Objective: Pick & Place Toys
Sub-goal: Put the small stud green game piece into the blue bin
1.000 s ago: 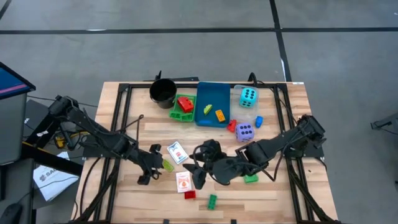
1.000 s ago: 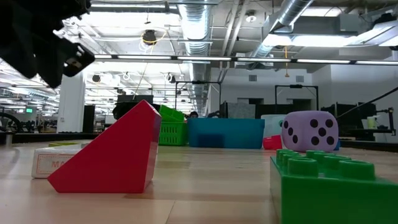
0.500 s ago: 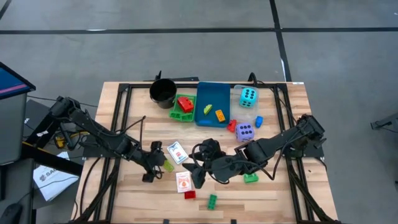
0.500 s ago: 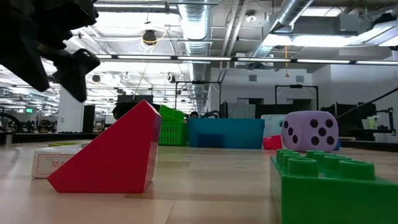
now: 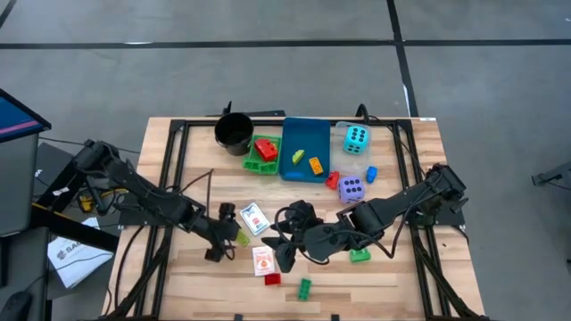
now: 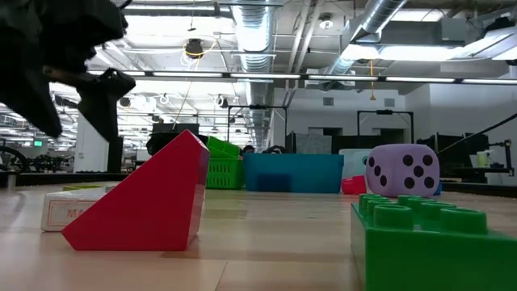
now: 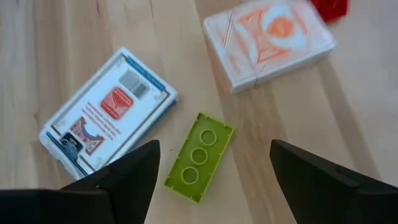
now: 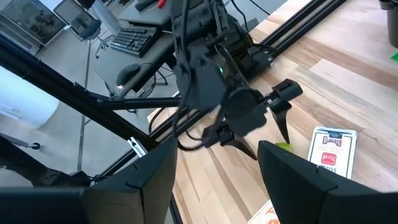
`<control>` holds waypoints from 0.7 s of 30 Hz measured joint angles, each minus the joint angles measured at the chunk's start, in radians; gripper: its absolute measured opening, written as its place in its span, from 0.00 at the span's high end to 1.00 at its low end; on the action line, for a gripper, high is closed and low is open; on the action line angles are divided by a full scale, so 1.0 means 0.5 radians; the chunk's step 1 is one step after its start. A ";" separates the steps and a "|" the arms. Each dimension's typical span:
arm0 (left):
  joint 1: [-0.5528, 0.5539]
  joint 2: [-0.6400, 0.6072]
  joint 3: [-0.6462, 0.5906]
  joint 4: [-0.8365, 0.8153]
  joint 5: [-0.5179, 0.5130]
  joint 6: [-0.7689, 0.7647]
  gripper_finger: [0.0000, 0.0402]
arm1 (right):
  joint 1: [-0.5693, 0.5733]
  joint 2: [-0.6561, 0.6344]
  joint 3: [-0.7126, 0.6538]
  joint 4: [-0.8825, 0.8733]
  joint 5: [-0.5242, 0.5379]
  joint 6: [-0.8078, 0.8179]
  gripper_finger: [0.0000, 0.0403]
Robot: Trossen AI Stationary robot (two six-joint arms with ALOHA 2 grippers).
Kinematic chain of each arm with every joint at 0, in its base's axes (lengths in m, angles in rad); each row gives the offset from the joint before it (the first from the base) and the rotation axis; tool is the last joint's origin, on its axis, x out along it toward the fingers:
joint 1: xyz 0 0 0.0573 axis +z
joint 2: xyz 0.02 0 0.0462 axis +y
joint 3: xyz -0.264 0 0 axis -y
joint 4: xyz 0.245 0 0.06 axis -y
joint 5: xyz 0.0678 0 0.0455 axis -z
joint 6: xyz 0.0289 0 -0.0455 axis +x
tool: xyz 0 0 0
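Lime-green three-stud brick (image 7: 199, 157) lies flat on the wood between the spread fingers of the left gripper (image 7: 211, 177) — untouched, fingers wide apart. Blue-edged card pack (image 7: 107, 112) sits just beside it, an orange-printed pack (image 7: 268, 38) farther ahead. Right gripper (image 8: 214, 171) hovers nearby, fingers parted around nothing.

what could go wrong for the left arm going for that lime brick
1. The lime brick lies close beside the blue card pack, so the left gripper's open jaws could catch the pack when they come down.
2. The right gripper hangs near, over the orange card pack, so the two arms could bump.
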 joint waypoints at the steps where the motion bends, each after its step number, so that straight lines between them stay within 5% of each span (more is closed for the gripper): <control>1: 0.001 0.041 0.000 0.011 -0.002 0.000 0.26 | 0.000 0.000 0.000 0.000 0.000 0.000 0.46; 21: 0.001 0.488 -0.001 0.298 -0.004 -0.002 0.26 | 0.001 0.000 0.000 -0.001 0.000 0.000 0.46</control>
